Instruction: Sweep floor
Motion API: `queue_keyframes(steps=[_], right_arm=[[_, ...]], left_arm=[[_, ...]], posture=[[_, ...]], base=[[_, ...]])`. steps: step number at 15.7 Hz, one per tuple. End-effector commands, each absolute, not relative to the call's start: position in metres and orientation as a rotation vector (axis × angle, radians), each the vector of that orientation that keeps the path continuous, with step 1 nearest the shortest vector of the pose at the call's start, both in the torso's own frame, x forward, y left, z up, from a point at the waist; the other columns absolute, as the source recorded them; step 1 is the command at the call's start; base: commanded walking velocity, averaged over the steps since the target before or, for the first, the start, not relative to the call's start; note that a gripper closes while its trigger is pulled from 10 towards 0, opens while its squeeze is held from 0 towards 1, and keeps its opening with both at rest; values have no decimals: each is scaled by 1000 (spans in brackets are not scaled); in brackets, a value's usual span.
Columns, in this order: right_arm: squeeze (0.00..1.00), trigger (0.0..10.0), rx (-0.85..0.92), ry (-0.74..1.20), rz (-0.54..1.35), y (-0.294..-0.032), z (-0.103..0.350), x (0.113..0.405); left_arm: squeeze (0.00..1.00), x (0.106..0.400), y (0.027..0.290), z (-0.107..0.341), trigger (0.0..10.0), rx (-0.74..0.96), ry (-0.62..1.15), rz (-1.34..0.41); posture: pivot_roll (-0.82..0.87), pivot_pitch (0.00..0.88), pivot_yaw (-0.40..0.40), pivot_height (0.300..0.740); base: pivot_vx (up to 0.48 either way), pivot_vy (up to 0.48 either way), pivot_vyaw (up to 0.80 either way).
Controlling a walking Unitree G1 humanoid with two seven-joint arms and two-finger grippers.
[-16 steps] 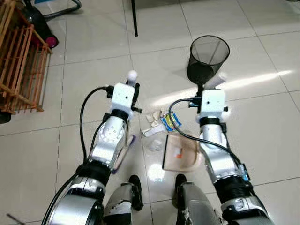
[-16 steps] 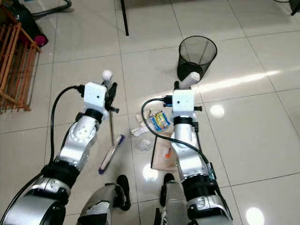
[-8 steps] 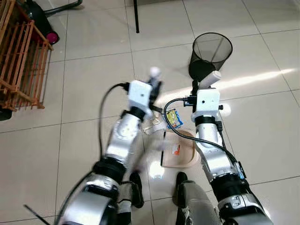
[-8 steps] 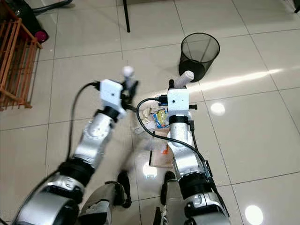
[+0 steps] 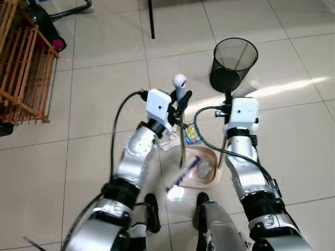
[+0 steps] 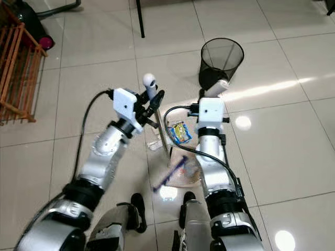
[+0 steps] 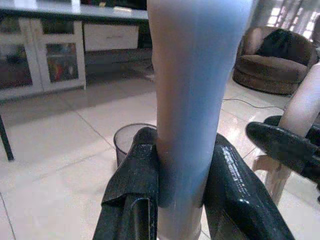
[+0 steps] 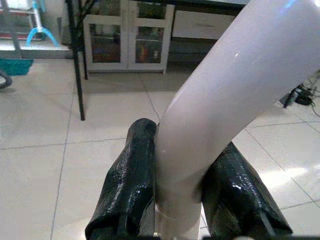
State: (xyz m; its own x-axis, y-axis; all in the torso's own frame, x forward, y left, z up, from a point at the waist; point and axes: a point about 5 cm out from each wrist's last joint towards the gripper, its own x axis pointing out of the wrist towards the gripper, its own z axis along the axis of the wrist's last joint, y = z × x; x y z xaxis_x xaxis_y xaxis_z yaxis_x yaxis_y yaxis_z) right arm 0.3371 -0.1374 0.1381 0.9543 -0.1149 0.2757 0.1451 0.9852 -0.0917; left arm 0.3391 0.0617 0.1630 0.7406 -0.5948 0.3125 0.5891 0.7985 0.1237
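Observation:
My left gripper point(image 5: 181, 102) is shut on the broom's pale handle point(image 7: 192, 100), just under its white knob point(image 5: 179, 81). The stick runs down to the purple brush point(image 5: 183, 175), which lies at the mouth of the beige dustpan point(image 5: 205, 166). My right gripper point(image 8: 182, 145) is shut on the dustpan's whitish handle point(image 8: 225, 85), to the right of the broom. A yellow and blue packet point(image 5: 192, 135) and white paper scraps point(image 5: 169, 143) lie on the tiles just beyond the pan. What is inside the pan is blurred.
A black mesh bin point(image 5: 233, 60) stands on the floor just beyond my right gripper. An orange wooden rack point(image 5: 26, 68) is far left, a black furniture leg point(image 5: 151, 21) at the back. My feet point(image 5: 152, 209) are below the dustpan. Open tiles lie to the right.
My left arm has swung the broom from the left to the right, bringing the brush to the dustpan. Some scraps that lay before the pan have moved. The right arm shifted slightly.

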Motion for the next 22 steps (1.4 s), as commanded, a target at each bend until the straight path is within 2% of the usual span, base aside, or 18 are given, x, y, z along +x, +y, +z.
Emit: queue_keyframes(steps=[1,3,6,8,10,11,12,17,22], right_arm=[[0,10000,-74,-242,-153,-146,131,335],[0,10000,-60,-237,-195,-160,130,332],[0,10000,-31,-243,-237,-174,137,335],[0,10000,5,-287,-263,-187,156,333],[0,10000,32,-344,-260,-196,181,329],[0,10000,41,-355,-257,-198,187,328],[0,10000,44,-393,-231,-205,211,322],[0,10000,94,-440,-195,-210,251,303],[0,10000,121,-403,-176,-200,251,298]], left_arm=[[0,335,67,176,10000,60,-404,-707],[0,331,81,191,10000,36,-418,-785],[0,334,105,219,10000,4,-463,-795],[0,339,135,240,10000,12,-515,-643],[0,347,161,235,10000,76,-439,-463],[0,348,166,234,10000,87,-414,-428],[0,343,182,228,10000,104,-390,-323],[0,324,191,197,10000,102,-297,-163],[0,310,187,182,10000,138,-267,-112]], posture=[[-25,239,55,740],[-25,217,57,740],[-29,179,70,740],[-35,149,72,740],[-47,124,69,740],[-47,124,69,740],[-53,107,68,740],[-36,81,75,740],[-29,62,81,740]], base=[[0,0,0],[0,0,0],[0,0,0],[0,0,0],[0,0,0],[0,0,0],[0,0,0],[0,0,0],[121,0,0]])
